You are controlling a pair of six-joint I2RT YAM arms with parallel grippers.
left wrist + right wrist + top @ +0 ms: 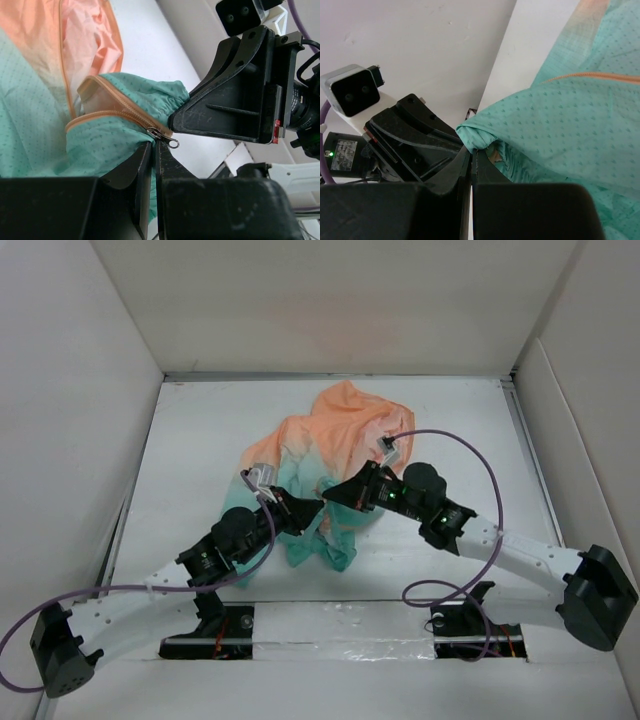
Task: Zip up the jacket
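- The surface [200,440] carries the jacket [330,455] crumpled at its middle, with the orange hood end far from me and the teal hem nearest my bases.
- My right claw [471,152] is clenched on a fold of teal hem, which I judge to be the anchor for the pull.
- My left claw [155,150] is clamped shut on the jacket right at the foot of the zipper [120,112].
- The two orange tapes part just above the slider [159,133], so I judge the zipping barely begun.
- The pull ring [173,144] hangs outside my left jaws; I cannot tell whether they pinch the slider itself.
- The next move calls for a taut hem and the slider drawn toward the orange end.
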